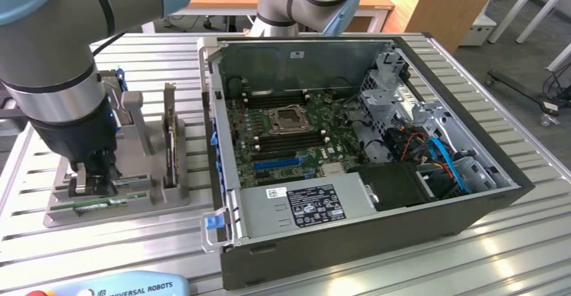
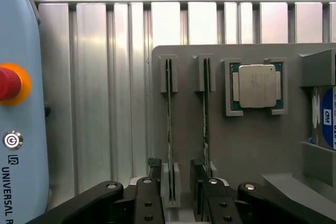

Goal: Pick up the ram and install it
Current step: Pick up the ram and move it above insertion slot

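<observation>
On the slatted table [image 1: 36, 249], we note the gripper [image 2: 176, 184] released astride the ram [image 2: 169, 119]; skew on closing could strike the neighbouring board [image 2: 206, 114] beside the ram.

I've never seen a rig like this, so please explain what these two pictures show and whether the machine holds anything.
This is a robot arm with a claw. One picture is taken from off the arm, showing a slatted metal table with an open computer; the other is from a camera on the wrist. A grey holder carries the ram and a second stick, both on edge, a processor chip and a hard drive. The claw is open, its fingers either side of the ram, holding nothing.
</observation>
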